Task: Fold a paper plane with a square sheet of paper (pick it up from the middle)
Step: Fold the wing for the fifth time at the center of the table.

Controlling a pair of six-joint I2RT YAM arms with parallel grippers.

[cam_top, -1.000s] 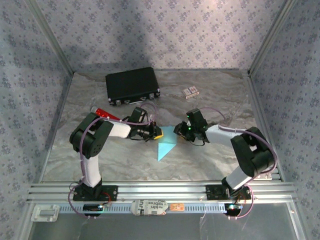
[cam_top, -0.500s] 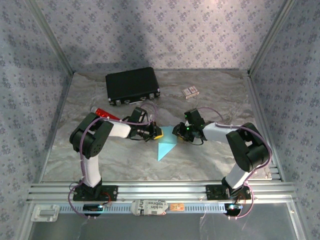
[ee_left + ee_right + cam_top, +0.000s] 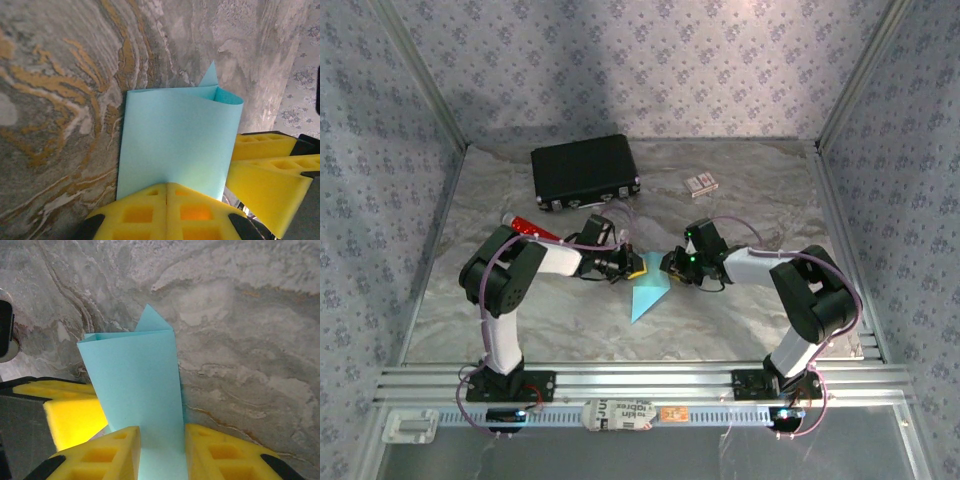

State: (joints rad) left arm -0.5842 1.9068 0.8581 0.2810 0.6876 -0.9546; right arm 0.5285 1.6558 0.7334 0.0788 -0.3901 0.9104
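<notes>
While the folded paper [image 3: 648,296] lies on the desk [image 3: 750,200] between both arms, I see the left jaws closed on its edge and the right jaws slightly parted, paper filling the gap.

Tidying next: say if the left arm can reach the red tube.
Probably not yet: left gripper is shut on the blue paper, and the red tube lies tight beside that arm's elbow.
</notes>
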